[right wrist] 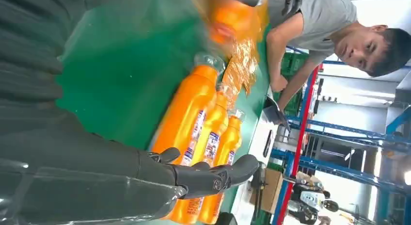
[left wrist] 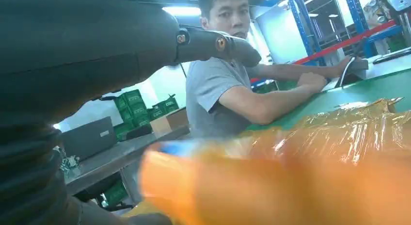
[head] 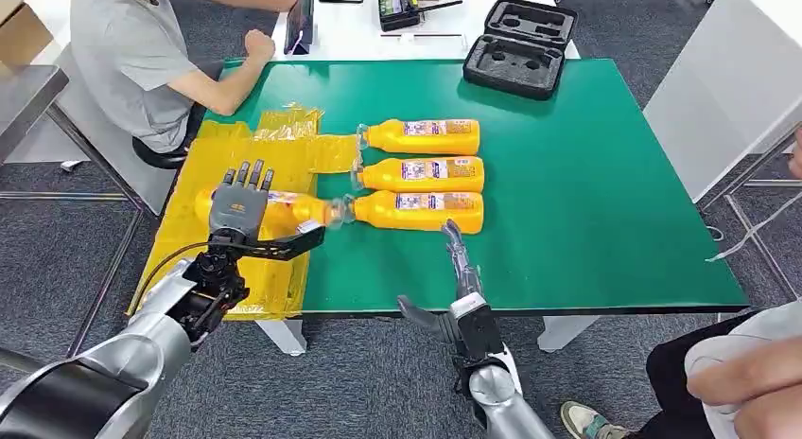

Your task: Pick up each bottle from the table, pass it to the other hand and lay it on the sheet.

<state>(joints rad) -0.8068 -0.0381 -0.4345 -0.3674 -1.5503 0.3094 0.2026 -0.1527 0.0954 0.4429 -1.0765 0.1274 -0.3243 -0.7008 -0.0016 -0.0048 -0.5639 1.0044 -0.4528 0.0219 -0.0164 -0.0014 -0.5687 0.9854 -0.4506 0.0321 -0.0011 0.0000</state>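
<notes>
The right hand (head: pixel 461 286) hangs at 6 o'clock over the near edge of the green table (head: pixel 605 212), fingers (head: pixel 454 240) loose and spread, holding nothing; the fingertips reach toward the nearest bottle without clearly touching it. To its right, from 3 to 5 o'clock, the green top lies bare out to the right edge.

The left hand (head: pixel 238 204) is at 8 o'clock over the yellow sheet (head: pixel 217 150), which covers the table's left end and hangs over its near-left corner. Its fingers stand up straight; under the palm lies an orange bottle (head: pixel 298 209), on the sheet, neck toward the middle. Whether the fingers grasp it or merely rest on it I cannot tell.

Three more bottles (head: pixel 423 174) lie side by side at the table's centre, touching or nearly so, caps toward the sheet. Each bears a white and blue label with red marks; the writing is too small to read.

At 1 o'clock a black foam case (head: pixel 520 46) sits open across the far edge. A person (head: pixel 132 61) in grey sits at 10 o'clock, forearm on the far-left corner.
</notes>
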